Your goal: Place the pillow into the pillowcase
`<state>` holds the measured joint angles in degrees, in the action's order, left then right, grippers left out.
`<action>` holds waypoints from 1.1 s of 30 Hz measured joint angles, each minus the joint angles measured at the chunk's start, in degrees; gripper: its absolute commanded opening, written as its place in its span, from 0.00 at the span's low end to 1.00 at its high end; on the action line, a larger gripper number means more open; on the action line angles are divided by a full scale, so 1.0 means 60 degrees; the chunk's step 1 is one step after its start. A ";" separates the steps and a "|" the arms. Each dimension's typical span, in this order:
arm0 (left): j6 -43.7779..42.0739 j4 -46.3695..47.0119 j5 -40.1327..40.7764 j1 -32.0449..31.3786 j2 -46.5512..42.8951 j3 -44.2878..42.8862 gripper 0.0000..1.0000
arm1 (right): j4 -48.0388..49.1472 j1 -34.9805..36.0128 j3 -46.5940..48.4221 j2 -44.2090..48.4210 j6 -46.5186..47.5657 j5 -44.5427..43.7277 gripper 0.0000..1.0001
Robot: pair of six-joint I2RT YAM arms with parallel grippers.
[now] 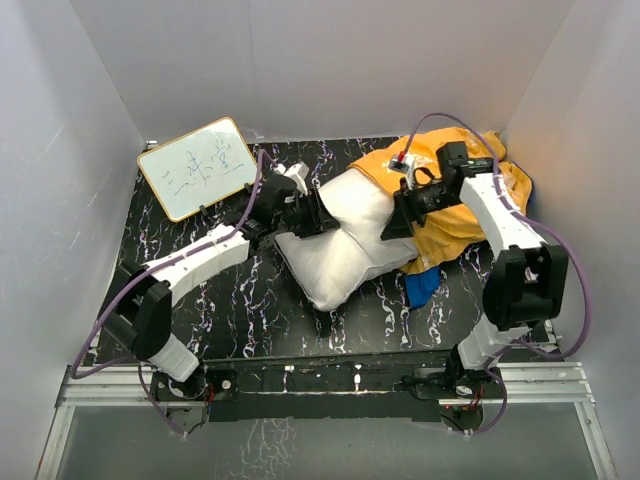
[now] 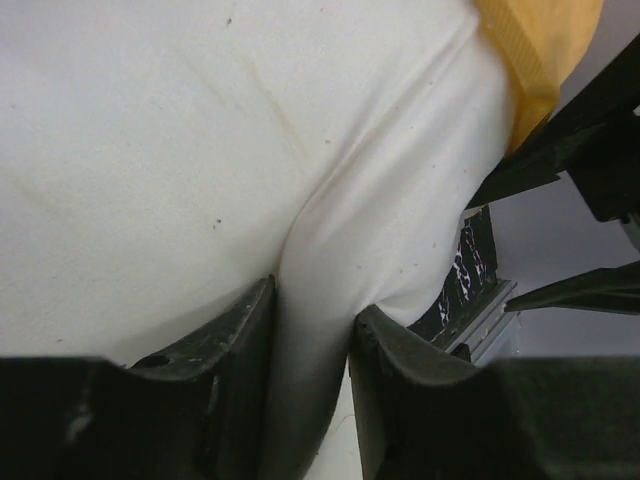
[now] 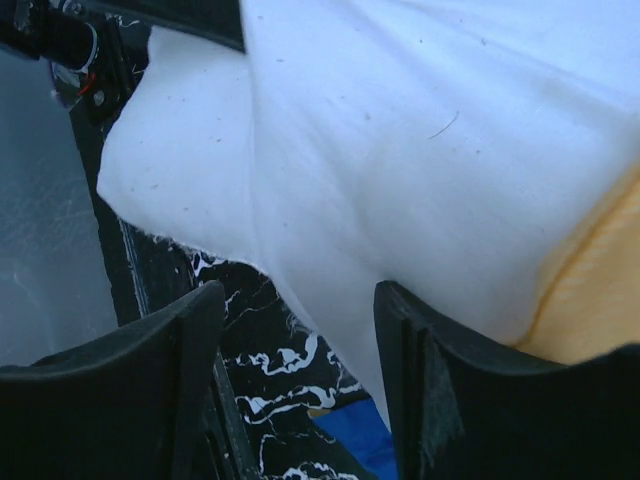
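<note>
What worries me is the hold: my left gripper (image 2: 310, 345) is opening around a fold of the pillow (image 2: 150, 150), so a hard shove toward the pillowcase (image 1: 465, 205) could pull that fold out of the jaws, or just buckle the stuffing instead of sliding it. My right gripper (image 3: 300, 340) has its jaws spread and holds nothing (white cloth and table (image 3: 270, 350) show through the gap). With no one holding the mouth, I judge the floppy cloth may bunch and ride away toward the back corner.

The pillow lies slantwise mid-table. A fold near its middle is between my opening left fingers. Its right end sits against the orange hem, perhaps just under it; I can't tell how far. My right gripper hovers over that end, its right finger just beside the white cloth, with orange beyond.
</note>
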<state>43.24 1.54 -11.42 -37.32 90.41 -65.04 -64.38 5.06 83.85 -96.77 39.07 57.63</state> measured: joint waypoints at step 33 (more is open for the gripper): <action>-1.1060 -0.4433 0.8983 -0.5501 0.3956 -0.3588 0.01 | 0.0984 -0.6164 -0.3799 0.2736 -0.1005 0.0936 0.76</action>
<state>-23.11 -25.06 42.48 -70.32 114.15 -86.56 -58.48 -31.92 61.06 -80.36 33.04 63.24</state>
